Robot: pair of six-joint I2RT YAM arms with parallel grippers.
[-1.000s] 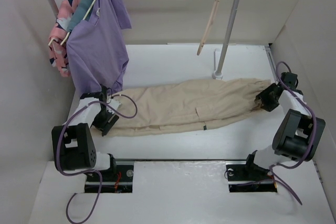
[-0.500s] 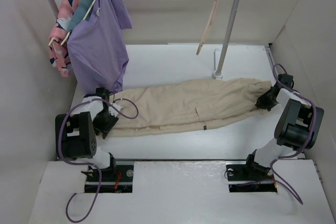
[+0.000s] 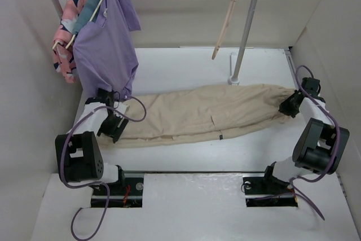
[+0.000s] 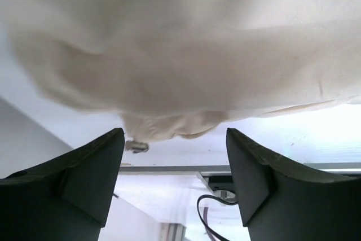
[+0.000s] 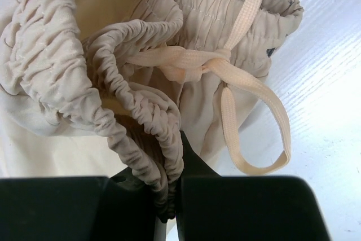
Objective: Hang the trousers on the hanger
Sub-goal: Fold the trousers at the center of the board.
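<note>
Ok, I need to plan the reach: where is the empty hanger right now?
In the top view, the hanger hangs at the back right, just left of the metal pole, beyond the trousers.

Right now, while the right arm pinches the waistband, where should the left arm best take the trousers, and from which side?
Probably at the leg hems, at the left end of the trousers. They lie flat and lengthwise on the table. The left gripper has its jaws open just short of the cloth edge, so it should slide in low from the left, with one jaw under the hems.
</note>
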